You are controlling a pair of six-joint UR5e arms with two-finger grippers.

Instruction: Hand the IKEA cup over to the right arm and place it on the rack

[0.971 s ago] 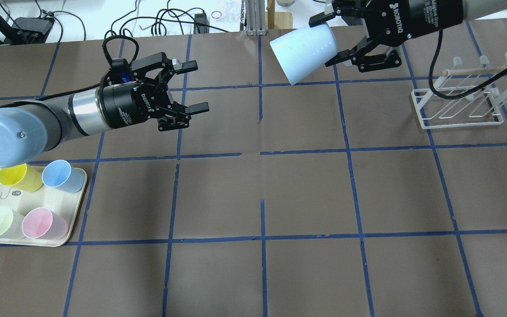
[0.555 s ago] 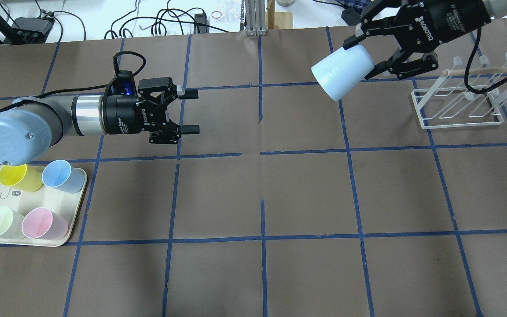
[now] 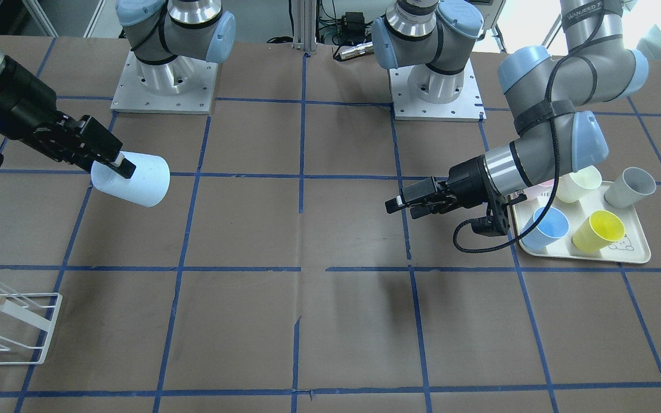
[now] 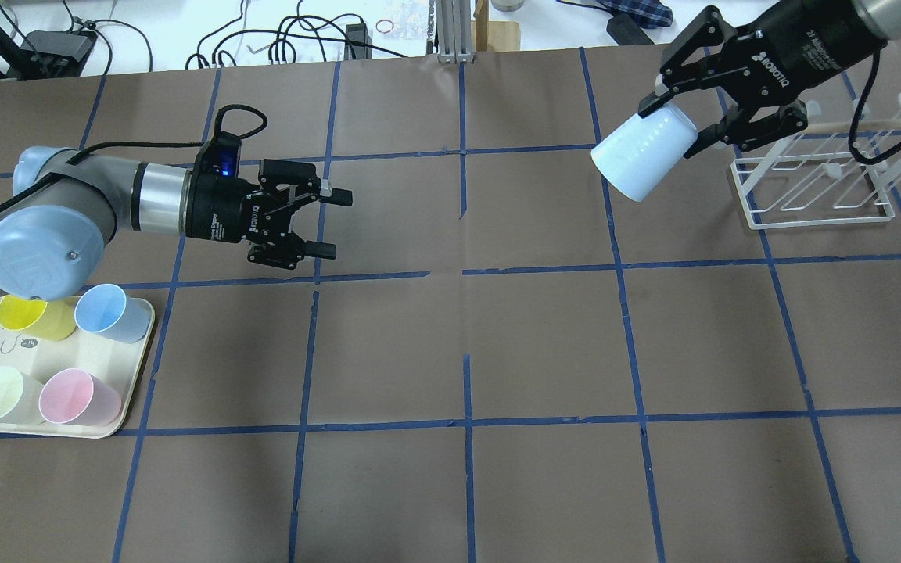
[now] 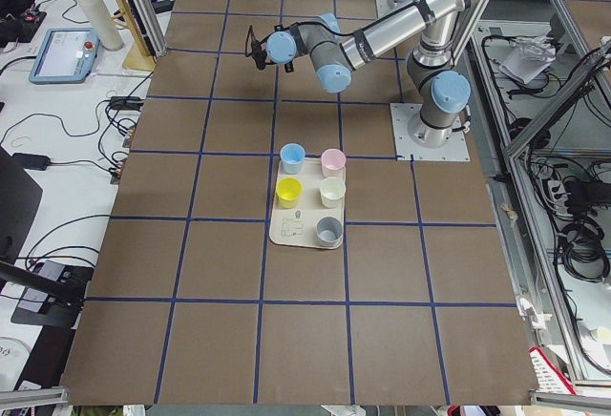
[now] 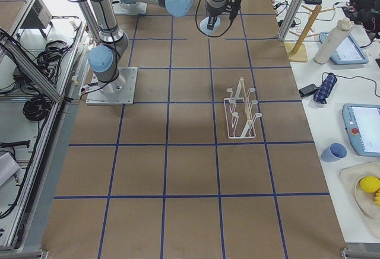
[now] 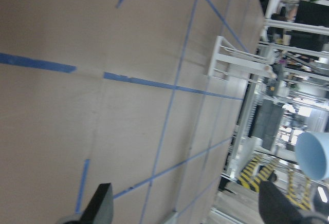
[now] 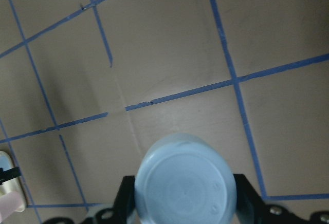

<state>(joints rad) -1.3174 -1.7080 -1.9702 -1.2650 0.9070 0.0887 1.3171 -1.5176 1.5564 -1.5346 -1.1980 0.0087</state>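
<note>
Closer now to the rack, the right gripper holds the IKEA cup clamped, tilted above the table, while the left gripper has drawn back, fingers spread, empty.

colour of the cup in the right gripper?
The cup is pale sky-blue, whitish outside; clearest in the overhead exterior view.

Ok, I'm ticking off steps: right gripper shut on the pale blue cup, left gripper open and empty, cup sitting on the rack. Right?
Not quite. The right gripper is shut on the pale blue cup and the left gripper is open and empty, but the cup is not on the rack: the overhead view shows it held tilted in the air, apart from it.
</note>
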